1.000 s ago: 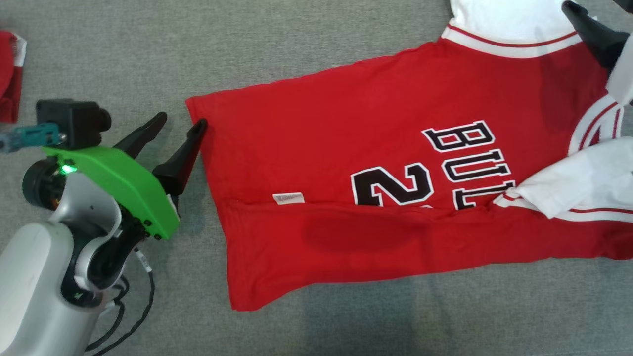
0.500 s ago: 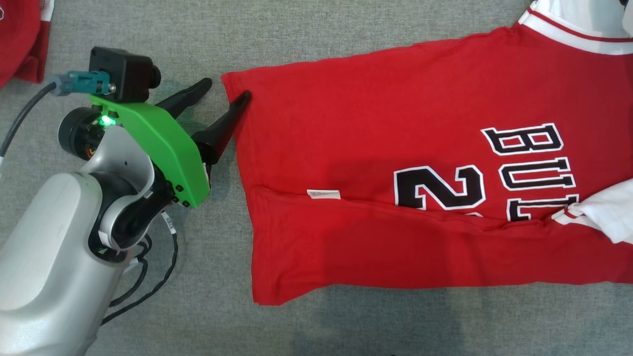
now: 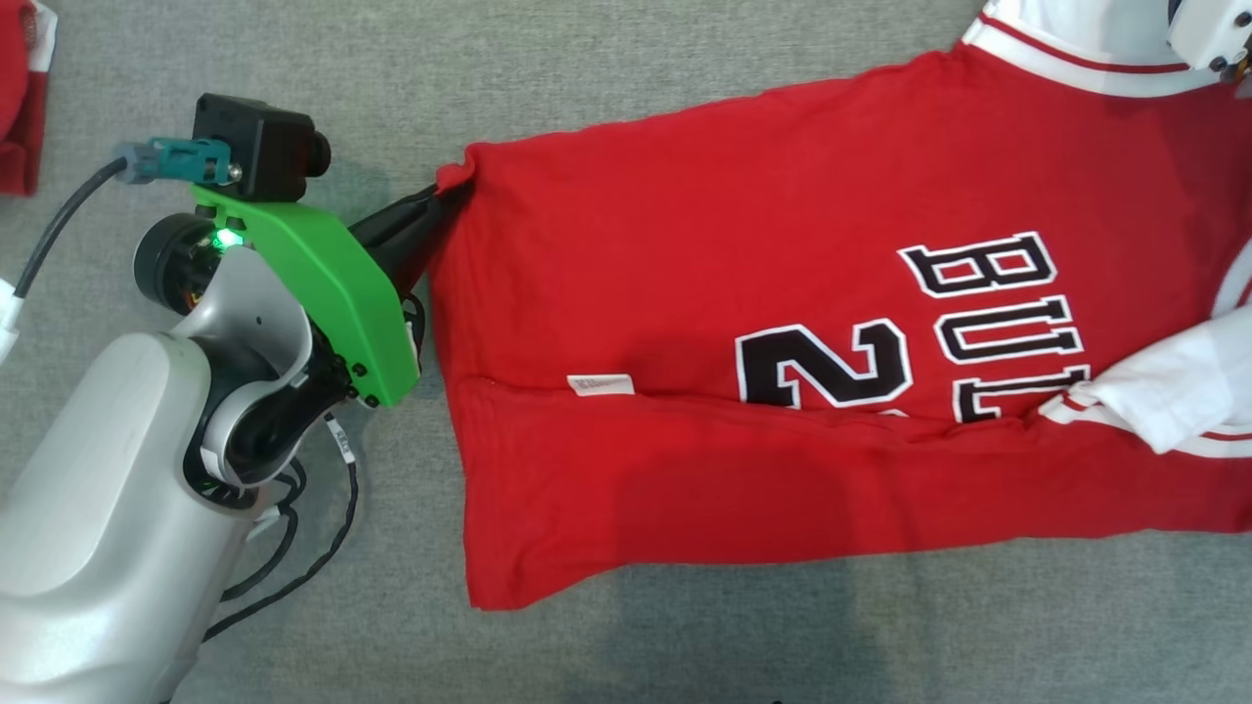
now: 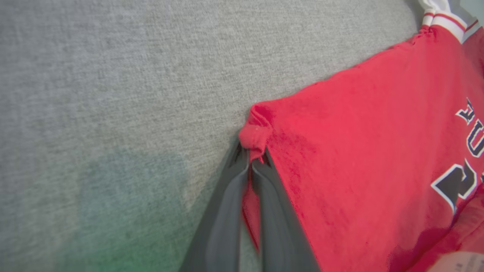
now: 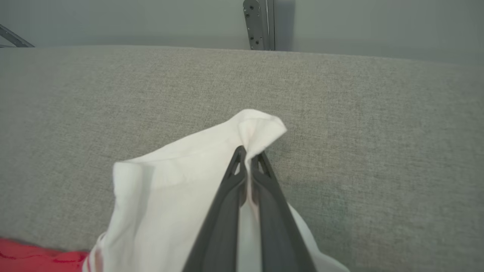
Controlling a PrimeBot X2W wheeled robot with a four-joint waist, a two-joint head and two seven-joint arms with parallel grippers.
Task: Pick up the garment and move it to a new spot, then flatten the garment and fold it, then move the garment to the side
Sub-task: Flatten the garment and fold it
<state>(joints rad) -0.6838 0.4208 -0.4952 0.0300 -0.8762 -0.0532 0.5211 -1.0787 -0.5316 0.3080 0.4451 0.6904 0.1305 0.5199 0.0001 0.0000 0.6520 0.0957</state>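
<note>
Fingers (image 4: 227,211) clamped, left gripper (image 4: 249,160) pinches a hem corner of the limp, likely light jersey (image 3: 685,274); right gripper (image 5: 247,155), its white sleeve (image 5: 170,181).

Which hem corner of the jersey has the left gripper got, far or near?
The jersey's far corner, bunched in the left gripper's shut jaws; the near corner lies flat, untouched.

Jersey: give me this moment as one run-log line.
left end effector: shut on jersey hem corner | right end effector: shut on white sleeve | jersey: lying on grey surface, one long edge folded over
</note>
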